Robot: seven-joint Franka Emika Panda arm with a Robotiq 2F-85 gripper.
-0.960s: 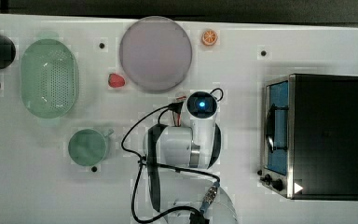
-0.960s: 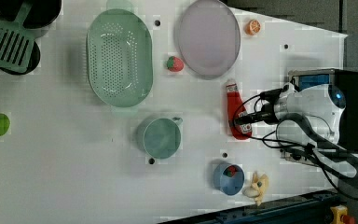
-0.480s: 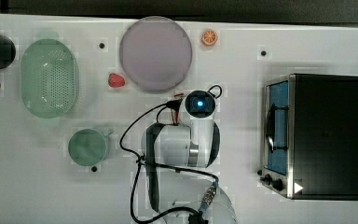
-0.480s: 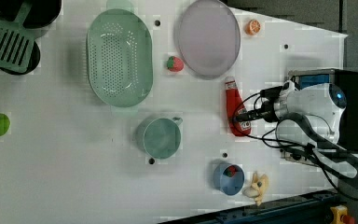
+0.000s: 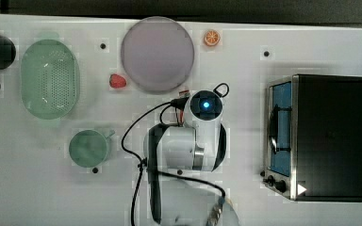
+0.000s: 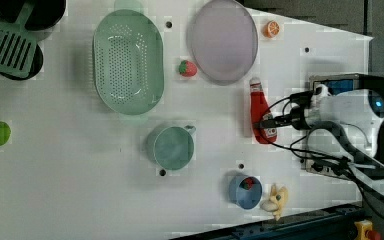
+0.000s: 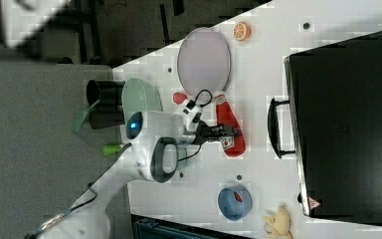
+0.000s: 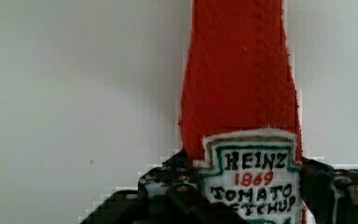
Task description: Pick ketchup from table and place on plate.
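The ketchup [image 6: 258, 105], a slim red bottle with a white cap and a label, is held just above the white table just below the plate [image 6: 222, 40] in the left view. My gripper [image 6: 268, 123] reaches in from the left view's right and is shut on the bottle's labelled lower body. In the wrist view the ketchup [image 8: 240, 84] runs straight away from the camera, with a dark finger [image 8: 168, 191] pressed against each side of its label. The right view shows the gripper [image 7: 226, 132] across the ketchup [image 7: 229, 124]. The pale mauve plate [image 5: 158, 54] holds nothing.
A red strawberry [image 5: 118, 81] lies beside the plate and an orange slice [image 5: 211, 37] past it. A green basket [image 5: 50, 78] and green cup [image 5: 88, 148] sit toward the top view's left. A black oven [image 5: 327, 136] stands at the top view's right. A blue cup [image 6: 245, 190] and banana [image 6: 275, 200] lie near the table edge.
The fingers have closed from wide open onto the ketchup's body. The arm has barely shifted and the bottle has just been lifted off the table.
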